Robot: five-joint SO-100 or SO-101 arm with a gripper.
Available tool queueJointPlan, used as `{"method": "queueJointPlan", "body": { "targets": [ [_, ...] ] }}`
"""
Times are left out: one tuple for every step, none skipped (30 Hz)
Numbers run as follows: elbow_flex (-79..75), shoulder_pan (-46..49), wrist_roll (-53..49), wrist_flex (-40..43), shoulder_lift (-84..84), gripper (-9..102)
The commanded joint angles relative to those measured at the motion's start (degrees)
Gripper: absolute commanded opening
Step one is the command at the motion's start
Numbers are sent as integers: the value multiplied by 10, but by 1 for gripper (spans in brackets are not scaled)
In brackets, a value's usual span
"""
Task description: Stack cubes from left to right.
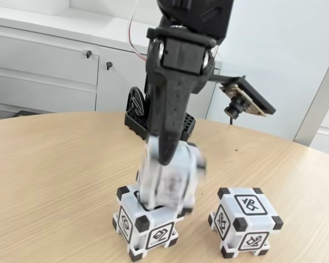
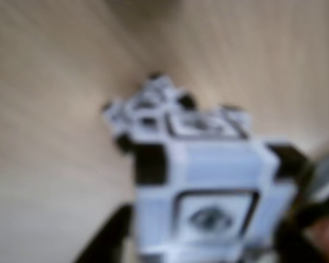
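your gripper (image 1: pixel 167 164) is clamped on a blurred cube (image 1: pixel 170 178), which sits low over, maybe touching, a second cube (image 1: pixel 145 224) on the wooden table (image 1: pixel 49 170). a third cube (image 1: pixel 244 222) stands just to its right in the fixed view.

Light wood-grain round table (image 1: pixel 55 164): one white black-cornered plastic cube (image 1: pixel 145 230) directly beneath my gripper (image 1: pixel 167 181), another (image 1: pixel 244 222) rightward.
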Motion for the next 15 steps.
{"method": "queueJointPlan", "body": {
  "targets": [
    [-4, 5, -2, 0, -1, 38],
    [-4, 5, -2, 0, -1, 38],
    [-4, 5, -2, 0, -1, 38],
    [-4, 5, -2, 0, -1, 38],
    [-4, 5, -1, 0, -1, 38],
    [-4, 5, -1, 0, -1, 38],
    [-4, 5, -1, 0, -1, 38],
    [-4, 4, 1, 0, -1, 38],
    [-4, 4, 3, 0, -1, 38],
    [-4, 0, 4, 0, 0, 38],
    [-4, -4, 7, 0, 1, 38],
    [-4, -4, 12, 1, 3, 38],
    [-4, -4, 18, 1, 5, 38],
    [-4, -4, 24, 1, 9, 38],
    [-4, -4, 27, 1, 11, 38]
  ]
}}
